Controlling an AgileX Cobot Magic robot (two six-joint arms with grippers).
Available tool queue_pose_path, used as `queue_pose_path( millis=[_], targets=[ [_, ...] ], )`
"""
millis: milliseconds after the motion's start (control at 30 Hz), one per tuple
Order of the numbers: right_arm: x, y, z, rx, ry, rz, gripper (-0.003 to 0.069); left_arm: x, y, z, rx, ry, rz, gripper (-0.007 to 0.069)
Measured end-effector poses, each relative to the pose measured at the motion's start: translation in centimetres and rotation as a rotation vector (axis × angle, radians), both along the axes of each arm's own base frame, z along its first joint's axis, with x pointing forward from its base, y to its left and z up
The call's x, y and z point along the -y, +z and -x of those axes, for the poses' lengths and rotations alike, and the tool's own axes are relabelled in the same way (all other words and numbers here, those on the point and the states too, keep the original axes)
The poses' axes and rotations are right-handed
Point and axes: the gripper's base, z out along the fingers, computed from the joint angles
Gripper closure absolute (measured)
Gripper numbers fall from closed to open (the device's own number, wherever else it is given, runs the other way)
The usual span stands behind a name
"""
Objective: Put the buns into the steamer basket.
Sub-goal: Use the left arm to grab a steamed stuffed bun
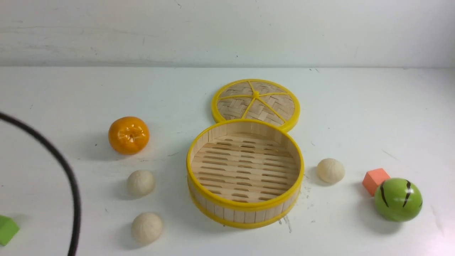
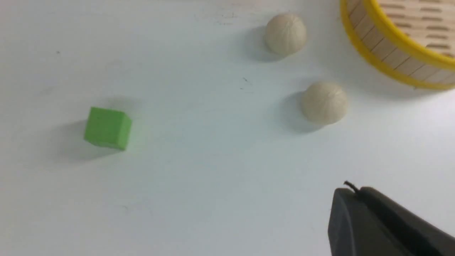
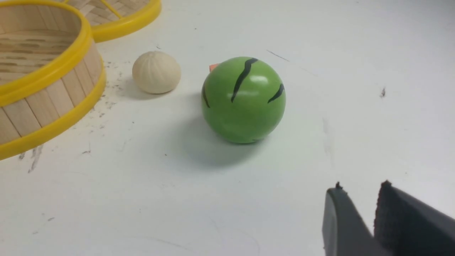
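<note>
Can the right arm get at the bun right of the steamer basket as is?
Probably yes, from above. The bun sits apart from the steamer basket with nothing over it. The green striped ball lies roughly between it and the right gripper, so a low straight approach would likely hit it.

Steamer basket center, lid just behind. Far-left bun, near-left bun, right bun on table.
</note>
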Motion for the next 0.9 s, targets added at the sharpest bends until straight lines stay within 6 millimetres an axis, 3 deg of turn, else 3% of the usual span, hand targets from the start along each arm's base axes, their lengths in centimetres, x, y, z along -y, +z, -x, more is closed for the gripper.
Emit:
queue_pose_path(
  millis=[67,100,167,267,367,467,500,567,600,667,733,767,900],
  targets=[
    [0.0,0.0,0.0,0.0,0.0,0.0,0.0495,0.7,0.6,-2.3,-0.036,-0.059,-0.04,0.0638],
    [0.0,0.0,0.0,0.0,0.0,0.0,0.0495,0.7,0.6,-2.5,-0.04,-0.059,-0.043,0.0638],
    [0.0,0.0,0.0,0.0,0.0,0.0,0.0491,1.9,0.8,-5.6,-0.085,-0.09,-0.076,0.0635],
    [0.0,0.0,0.0,0.0,0.0,0.0,0.0487,3.3,0.3,-8.4,-0.138,-0.095,-0.099,0.0585],
    [0.0,0.0,0.0,0.0,0.0,0.0,0.0482,4.7,-0.9,-11.2,-0.199,-0.111,-0.123,0.0456],
    [0.0,0.0,0.0,0.0,0.0,0.0,0.0475,6.4,-2.8,-13.7,-0.239,-0.147,-0.141,0.0274],
    [0.0,0.0,0.0,0.0,0.0,0.0,0.0475,6.4,-2.8,-13.8,-0.236,-0.147,-0.14,0.0274],
    [0.0,0.0,0.0,0.0,0.0,0.0,0.0472,7.7,-5.0,-15.9,-0.261,-0.169,-0.147,0.0125],
    [0.0,0.0,0.0,0.0,0.0,0.0,0.0472,7.7,-5.0,-15.9,-0.261,-0.169,-0.147,0.0125],
    [0.0,0.0,0.0,0.0,0.0,0.0,0.047,8.3,-7.1,-17.6,-0.287,-0.148,-0.141,0.005],
    [0.0,0.0,0.0,0.0,0.0,0.0,0.047,8.6,-8.2,-18.4,-0.298,-0.13,-0.141,0.0032],
    [0.0,0.0,0.0,0.0,0.0,0.0,0.0469,8.8,-10.1,-19.7,-0.315,-0.109,-0.16,0.0026],
    [0.0,0.0,0.0,0.0,0.0,0.0,0.0464,9.0,-13.2,-21.7,-0.317,-0.086,-0.207,0.0057]
  ],
)
